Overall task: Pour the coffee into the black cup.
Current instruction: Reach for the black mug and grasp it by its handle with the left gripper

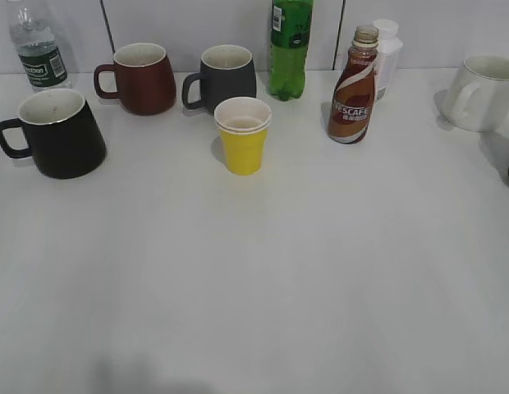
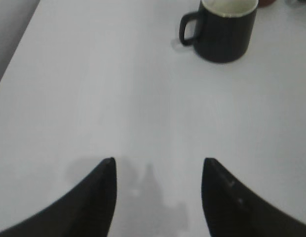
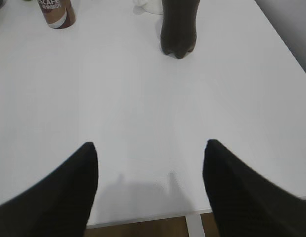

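Mugs and bottles line the far side of my white table [image 1: 254,271]. Going left to right, I see a clear water bottle [image 1: 37,49], the black cup [image 1: 56,131] at far left with its handle pointing left, a maroon mug [image 1: 141,78], a dark grey mug [image 1: 226,78], a yellow paper cup [image 1: 242,135], a green soda bottle [image 1: 289,45], then the coffee [image 1: 353,90] standing upright and uncapped right of centre, and a white mug [image 1: 484,92]. My left gripper [image 2: 158,170] hovers over bare table, jaws spread, holding nothing, the cup ahead of it. My right gripper [image 3: 150,153] is likewise spread and holding nothing, with a dark bottle [image 3: 178,29] ahead.
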